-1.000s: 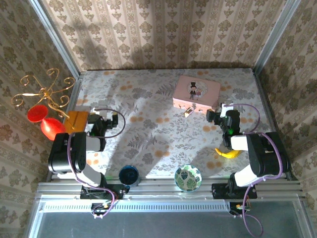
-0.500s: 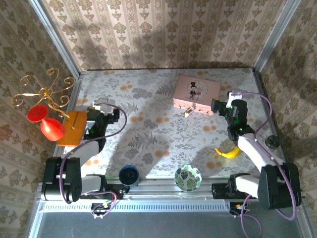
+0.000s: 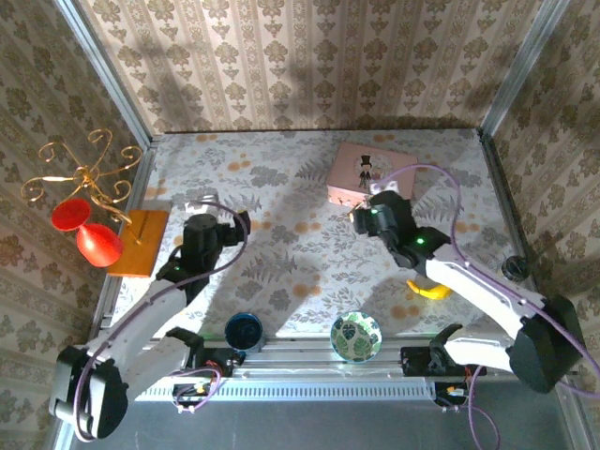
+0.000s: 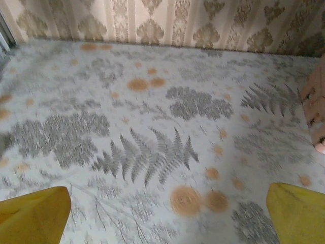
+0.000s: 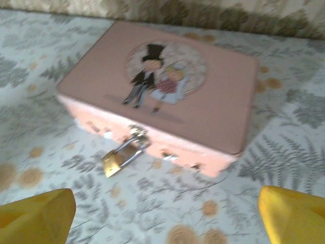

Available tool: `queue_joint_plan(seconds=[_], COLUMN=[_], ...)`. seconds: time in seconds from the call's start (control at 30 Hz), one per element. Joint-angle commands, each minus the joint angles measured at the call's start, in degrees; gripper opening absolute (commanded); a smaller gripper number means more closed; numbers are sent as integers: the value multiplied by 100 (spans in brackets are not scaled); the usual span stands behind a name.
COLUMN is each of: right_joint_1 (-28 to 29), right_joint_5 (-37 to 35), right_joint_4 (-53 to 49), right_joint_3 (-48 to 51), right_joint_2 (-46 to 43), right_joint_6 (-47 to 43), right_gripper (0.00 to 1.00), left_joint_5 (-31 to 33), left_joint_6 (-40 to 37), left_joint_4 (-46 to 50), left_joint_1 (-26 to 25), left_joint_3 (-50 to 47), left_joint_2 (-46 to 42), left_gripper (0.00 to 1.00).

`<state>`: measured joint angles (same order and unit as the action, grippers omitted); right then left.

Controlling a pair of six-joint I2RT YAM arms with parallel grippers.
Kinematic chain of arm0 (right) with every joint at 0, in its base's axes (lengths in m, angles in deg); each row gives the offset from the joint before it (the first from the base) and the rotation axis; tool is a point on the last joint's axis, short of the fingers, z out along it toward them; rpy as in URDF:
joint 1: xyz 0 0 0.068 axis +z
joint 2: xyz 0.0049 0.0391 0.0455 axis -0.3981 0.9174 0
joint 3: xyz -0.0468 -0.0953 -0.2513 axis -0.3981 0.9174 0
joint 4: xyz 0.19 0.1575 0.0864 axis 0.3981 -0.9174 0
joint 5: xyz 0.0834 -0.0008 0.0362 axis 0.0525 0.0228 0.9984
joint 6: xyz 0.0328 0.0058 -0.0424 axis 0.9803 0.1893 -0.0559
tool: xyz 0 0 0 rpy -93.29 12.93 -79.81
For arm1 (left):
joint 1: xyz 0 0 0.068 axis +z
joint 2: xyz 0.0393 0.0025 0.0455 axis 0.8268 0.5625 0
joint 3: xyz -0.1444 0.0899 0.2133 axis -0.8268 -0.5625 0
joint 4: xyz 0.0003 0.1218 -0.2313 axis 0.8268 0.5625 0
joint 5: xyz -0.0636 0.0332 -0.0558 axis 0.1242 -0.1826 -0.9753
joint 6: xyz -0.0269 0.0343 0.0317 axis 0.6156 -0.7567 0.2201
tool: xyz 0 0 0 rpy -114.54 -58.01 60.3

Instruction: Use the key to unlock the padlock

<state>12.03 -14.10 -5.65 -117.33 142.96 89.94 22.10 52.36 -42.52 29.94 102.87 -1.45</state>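
small brass-and-silver metal padlock: likely light, stiff, slippery | pinch brass body's flat sides | left claw, right claw: both spread wide, empty

Tiny brass padlock, thin silver shackle hooked through pink box front clasp; body lies tilted on table.

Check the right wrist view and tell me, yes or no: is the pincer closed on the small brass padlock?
No, the small brass padlock sits at the front clasp of the pink rectangular box, well ahead of the open right pincer and apart from it.
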Motion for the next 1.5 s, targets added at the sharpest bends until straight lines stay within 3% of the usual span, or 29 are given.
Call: queue_joint_plan(seconds=[0.0, 0.27, 0.47, 0.57, 0.8, 1.2, 1.47], right_joint_1=[645, 1969, 2405, 2472, 2472, 2446, 2437], right_joint_5=[-234, 314, 786, 981, 1132, 1198, 1243], right_joint_4=[-976, -2277, -2623, -2737, -3079, -3580, -3699], right_joint_3=[-709, -2900, -3939, -4328, -5341, -6785, -7198], right_joint_2=[675, 2869, 3993, 4478, 5573, 6759, 7096], right_joint_6=[589, 926, 910, 908, 977, 682, 636], right_gripper=[79, 62, 52, 46, 36, 30, 28], left_joint_5=[288, 1204, 659, 200, 99, 19, 30], left_joint_6=[1241, 1549, 2053, 2274, 2292, 2450, 2398], left_joint_4=[874, 1843, 2338, 2374, 2182, 2129, 2156], left_joint_1=[6, 19, 710, 1105, 1132, 1132, 1132], left_joint_3=[-220, -199, -272, -407, -542, -623, -605], left_joint_2=[-427, -907, -767, -745, -824, -831, -832], left_gripper=[100, 100, 100, 100, 100, 100, 100])
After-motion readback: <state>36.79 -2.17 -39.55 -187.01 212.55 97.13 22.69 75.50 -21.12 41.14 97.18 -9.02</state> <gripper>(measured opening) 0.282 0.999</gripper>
